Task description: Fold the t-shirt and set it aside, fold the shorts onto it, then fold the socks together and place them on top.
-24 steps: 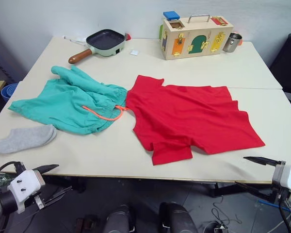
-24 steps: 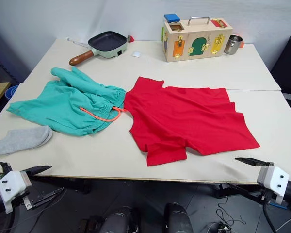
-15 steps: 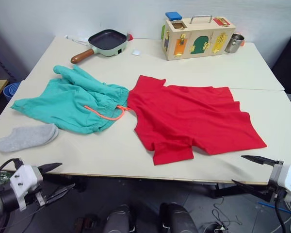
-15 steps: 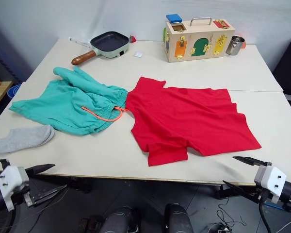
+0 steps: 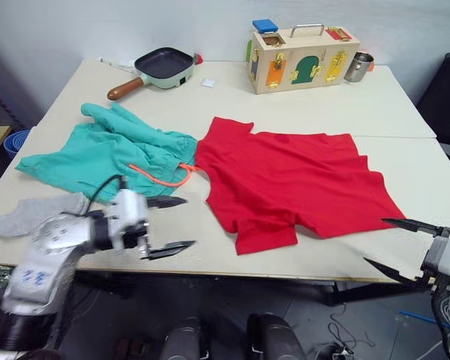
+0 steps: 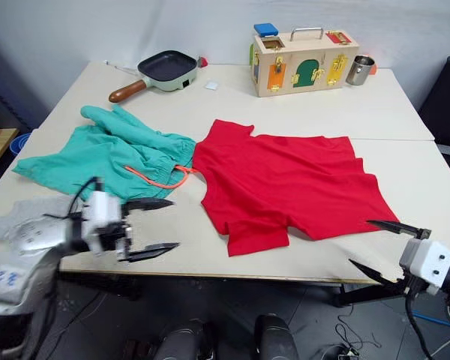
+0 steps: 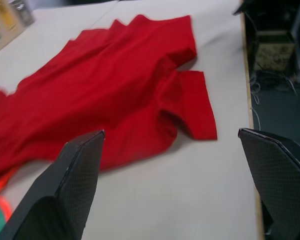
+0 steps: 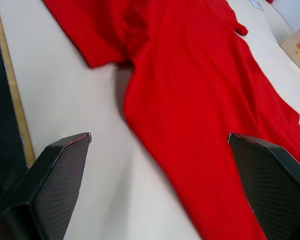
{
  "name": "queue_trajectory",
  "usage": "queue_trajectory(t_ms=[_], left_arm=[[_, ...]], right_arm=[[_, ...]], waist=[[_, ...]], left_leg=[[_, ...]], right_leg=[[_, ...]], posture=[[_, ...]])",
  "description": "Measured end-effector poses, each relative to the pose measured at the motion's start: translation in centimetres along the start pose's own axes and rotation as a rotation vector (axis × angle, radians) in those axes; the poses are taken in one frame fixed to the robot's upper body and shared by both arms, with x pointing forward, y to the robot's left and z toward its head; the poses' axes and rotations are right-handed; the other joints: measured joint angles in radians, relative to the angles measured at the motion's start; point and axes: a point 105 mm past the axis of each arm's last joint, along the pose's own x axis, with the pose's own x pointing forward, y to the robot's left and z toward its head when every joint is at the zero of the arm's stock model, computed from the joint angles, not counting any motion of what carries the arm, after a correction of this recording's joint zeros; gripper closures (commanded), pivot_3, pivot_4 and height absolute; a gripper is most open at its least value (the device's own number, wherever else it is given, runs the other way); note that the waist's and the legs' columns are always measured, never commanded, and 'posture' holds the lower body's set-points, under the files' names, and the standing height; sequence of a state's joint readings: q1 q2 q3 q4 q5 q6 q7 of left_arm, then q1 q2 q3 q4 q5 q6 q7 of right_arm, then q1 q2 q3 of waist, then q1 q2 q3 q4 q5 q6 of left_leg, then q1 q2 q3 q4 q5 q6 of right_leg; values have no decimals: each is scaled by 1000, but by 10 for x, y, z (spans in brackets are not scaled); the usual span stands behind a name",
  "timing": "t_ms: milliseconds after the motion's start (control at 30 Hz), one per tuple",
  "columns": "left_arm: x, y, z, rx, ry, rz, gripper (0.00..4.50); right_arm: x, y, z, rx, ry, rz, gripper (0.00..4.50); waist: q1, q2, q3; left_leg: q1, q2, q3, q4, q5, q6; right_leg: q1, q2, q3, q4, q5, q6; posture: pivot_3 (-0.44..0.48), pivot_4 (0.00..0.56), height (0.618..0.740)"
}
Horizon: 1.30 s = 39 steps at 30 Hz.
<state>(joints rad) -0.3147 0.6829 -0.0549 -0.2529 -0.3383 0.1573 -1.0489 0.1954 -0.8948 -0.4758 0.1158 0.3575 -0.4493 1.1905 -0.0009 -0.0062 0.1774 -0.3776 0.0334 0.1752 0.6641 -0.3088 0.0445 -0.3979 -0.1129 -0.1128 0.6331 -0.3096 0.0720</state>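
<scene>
Grey socks (image 5: 37, 211) are lying at the table's (image 5: 300, 97) left edge, teal shorts (image 5: 105, 154) beside them, the red t-shirt (image 5: 300, 180) spreading unfolded mid-table, so nothing is folding yet. The left gripper (image 5: 167, 223) is hovering wide open and empty near the shirt's sleeve, the right gripper (image 5: 401, 244) likewise gaping empty off the front right edge.

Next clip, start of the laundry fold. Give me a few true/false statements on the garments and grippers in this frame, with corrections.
1. The t-shirt lies spread on the table. True.
2. The left gripper is shut on the shorts. False: it is open, over bare table near the t-shirt.
3. The socks sit on top of the t-shirt. False: they lie by the shorts.
4. The right gripper is open. True.
</scene>
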Motion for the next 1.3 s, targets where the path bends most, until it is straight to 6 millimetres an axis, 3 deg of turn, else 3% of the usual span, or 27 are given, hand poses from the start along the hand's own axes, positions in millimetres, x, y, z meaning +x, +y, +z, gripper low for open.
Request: queue_trajectory(t_ms=[133,267,533,733,1000,1100,1200,1267,1300], left_arm=[[39,14,-14,189,93,-94,0],[61,12,-25,323,140,-182,0],[70,-8,-37,408,168,-353,0],[94,-22,-33,420,126,-400,0],[102,-14,-34,452,149,-385,0],[104,-12,-35,475,162,-384,629],[107,-11,-38,462,172,-381,1522],[111,-11,-41,444,177,-372,2191],[111,-10,-42,437,179,-369,2352]], right_arm=[[-6,-18,-17,-36,81,-13,26],[-14,-24,-35,-57,180,17,26],[-29,-32,-70,-38,349,38,26],[-17,-41,-80,-45,382,51,26],[0,-57,-83,-93,417,64,26],[7,-64,-85,-114,448,71,0],[16,-75,-86,-109,509,94,610],[21,-79,-89,-99,553,111,1344],[22,-80,-89,-95,560,113,1506]], waist=[[-1,0,0],[-2,0,0],[-6,0,0],[-5,0,0],[-14,0,0],[-21,0,0],[-29,0,0],[-28,0,0],[-28,0,0]], left_leg=[[5,0,0,-1,-1,0],[5,1,0,-2,-1,0],[5,1,0,1,0,2],[5,1,0,2,1,2],[6,1,0,3,1,2],[6,1,-1,4,1,3],[7,1,-1,5,2,4],[8,1,-2,5,2,4],[8,1,-2,5,2,4]], right_leg=[[6,0,0,-4,0,0],[5,-1,0,-4,0,0],[6,-1,1,-3,0,1],[6,-2,0,-2,0,1],[8,-2,0,-2,1,1],[9,-3,1,-2,1,3],[11,-3,1,-4,1,3],[11,-4,0,-3,2,3],[12,-4,0,-3,2,3]], posture=[[0,150,740],[0,150,740],[0,150,740],[0,150,740],[0,150,740],[0,150,740],[0,150,740],[0,150,740],[0,150,740]])
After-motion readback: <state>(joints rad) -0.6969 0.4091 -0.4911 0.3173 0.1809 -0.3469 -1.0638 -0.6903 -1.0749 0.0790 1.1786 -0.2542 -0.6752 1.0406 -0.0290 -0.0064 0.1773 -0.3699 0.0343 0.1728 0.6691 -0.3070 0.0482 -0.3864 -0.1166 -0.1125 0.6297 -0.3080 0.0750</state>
